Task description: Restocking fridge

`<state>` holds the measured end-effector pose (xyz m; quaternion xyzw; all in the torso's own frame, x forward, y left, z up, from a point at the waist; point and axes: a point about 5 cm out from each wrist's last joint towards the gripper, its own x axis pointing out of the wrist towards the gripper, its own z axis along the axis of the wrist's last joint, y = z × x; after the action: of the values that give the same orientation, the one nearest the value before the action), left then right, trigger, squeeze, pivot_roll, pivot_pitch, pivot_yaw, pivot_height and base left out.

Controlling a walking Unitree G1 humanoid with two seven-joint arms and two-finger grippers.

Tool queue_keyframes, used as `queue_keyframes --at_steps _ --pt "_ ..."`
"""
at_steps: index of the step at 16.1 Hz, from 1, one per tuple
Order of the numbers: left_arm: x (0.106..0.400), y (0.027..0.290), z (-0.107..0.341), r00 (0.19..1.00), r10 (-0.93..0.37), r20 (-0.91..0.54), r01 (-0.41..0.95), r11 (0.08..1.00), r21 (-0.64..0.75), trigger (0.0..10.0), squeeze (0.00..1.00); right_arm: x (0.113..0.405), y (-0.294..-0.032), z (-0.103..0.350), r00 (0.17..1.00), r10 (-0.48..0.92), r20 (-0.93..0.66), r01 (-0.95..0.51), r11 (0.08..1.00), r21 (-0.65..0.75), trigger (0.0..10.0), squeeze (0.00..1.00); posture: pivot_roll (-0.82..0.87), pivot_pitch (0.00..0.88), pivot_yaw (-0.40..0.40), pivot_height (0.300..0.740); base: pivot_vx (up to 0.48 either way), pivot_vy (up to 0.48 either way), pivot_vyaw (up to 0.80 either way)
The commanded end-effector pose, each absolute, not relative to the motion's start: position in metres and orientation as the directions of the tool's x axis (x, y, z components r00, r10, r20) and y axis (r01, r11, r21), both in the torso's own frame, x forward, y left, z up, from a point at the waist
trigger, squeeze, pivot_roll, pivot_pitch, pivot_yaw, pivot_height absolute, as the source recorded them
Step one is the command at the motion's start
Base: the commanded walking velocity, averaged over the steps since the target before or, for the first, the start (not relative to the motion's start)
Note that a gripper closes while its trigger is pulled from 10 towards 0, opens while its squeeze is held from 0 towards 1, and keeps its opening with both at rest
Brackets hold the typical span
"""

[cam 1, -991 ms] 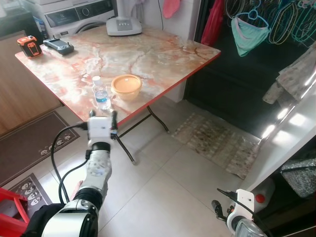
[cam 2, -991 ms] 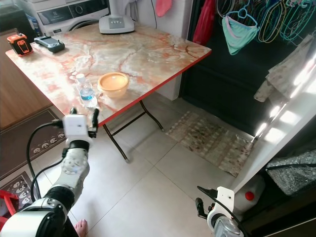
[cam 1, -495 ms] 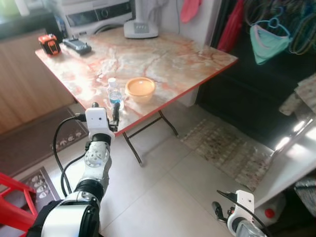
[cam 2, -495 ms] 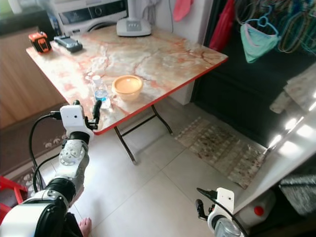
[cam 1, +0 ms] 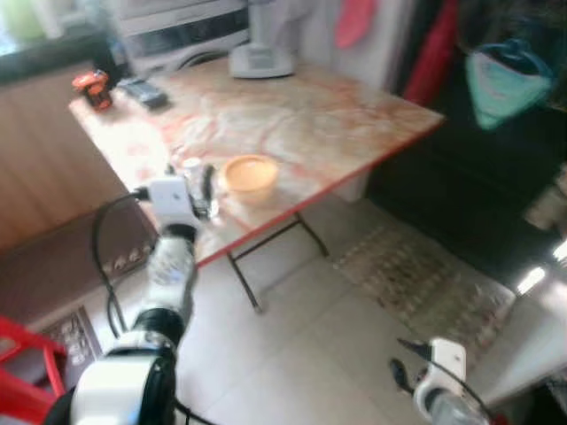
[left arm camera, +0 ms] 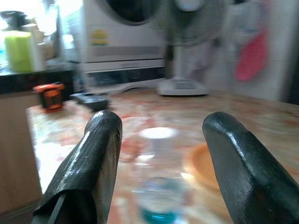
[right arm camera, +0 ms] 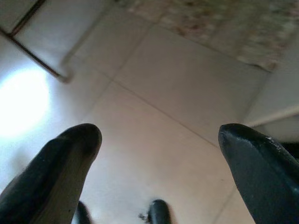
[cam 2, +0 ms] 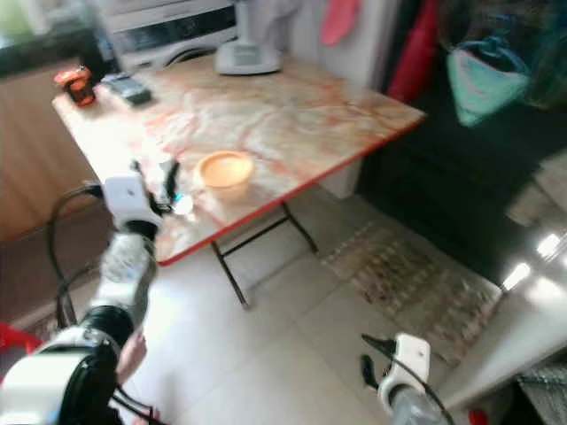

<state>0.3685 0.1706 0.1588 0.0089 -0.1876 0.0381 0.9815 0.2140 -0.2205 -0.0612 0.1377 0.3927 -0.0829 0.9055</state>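
A: What's the biggest thing in front of the robot?

B: A folding table with a pink-and-cream marbled top and a red edge (cam 1: 292,124), blurred in both eye views. Behind it stands a white washing machine (left arm camera: 126,42). A patterned beige floor mat (cam 2: 416,274) lies on the pale tiled floor (right arm camera: 159,121) past the table's near corner.

A: And on the table?

B: At the back, the white base of a standing fan (left arm camera: 182,86). Near the front edge, a round orange plastic bowl (cam 1: 251,174). Just beside it, a small clear plastic water bottle with a white cap and blue label (left arm camera: 158,182). At the far left corner, a dark flat handset (cam 2: 128,88) and an orange-and-black tape measure (left arm camera: 52,95).

A: Where is the left gripper (left arm camera: 161,158)?

B: Raised at the table's front edge, level with the bottle. Its 2 black fingers (left arm camera: 88,172) are spread wide apart, and the bottle sits in the gap between them in the wrist view. I cannot tell whether either finger touches it.

A: The right gripper (right arm camera: 159,158)?

B: Low on the robot's right, above the tiles, well apart from the table. Its 2 fingers are also apart, with nothing between them.
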Motion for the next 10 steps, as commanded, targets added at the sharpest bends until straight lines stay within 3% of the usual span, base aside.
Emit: queue_keyframes --at_steps 1,5,8,10 --pt "0.37 0.171 0.167 0.914 0.071 0.4 -0.08 0.997 0.007 10.0 0.0 0.214 -0.218 -0.062 0.679 -0.037 -0.733 0.264 0.944 0.197 10.0 0.0 -0.12 0.045 -0.012 0.74 0.326 0.0 0.0" --pt "0.375 0.168 0.199 0.856 0.069 0.512 -0.077 0.997 -0.005 10.0 0.0 0.214 -0.218 -0.062 0.677 -0.034 -0.735 0.257 0.947 0.193 10.0 0.0 -0.12 0.047 -0.012 0.74 0.324 0.0 0.0" --pt "0.375 0.165 0.219 0.808 0.059 0.586 -0.073 0.997 0.001 10.0 0.0 0.215 -0.217 -0.062 0.682 -0.032 -0.731 0.252 0.948 0.194 10.0 0.0 -0.12 0.049 -0.011 0.74 0.324 0.0 0.45" --pt "0.374 0.162 0.227 0.789 0.051 0.612 -0.066 0.998 0.002 10.0 0.0 0.214 -0.217 -0.062 0.681 -0.032 -0.732 0.255 0.947 0.196 10.0 0.0 -0.11 0.048 -0.011 0.74 0.324 0.0 0.0"
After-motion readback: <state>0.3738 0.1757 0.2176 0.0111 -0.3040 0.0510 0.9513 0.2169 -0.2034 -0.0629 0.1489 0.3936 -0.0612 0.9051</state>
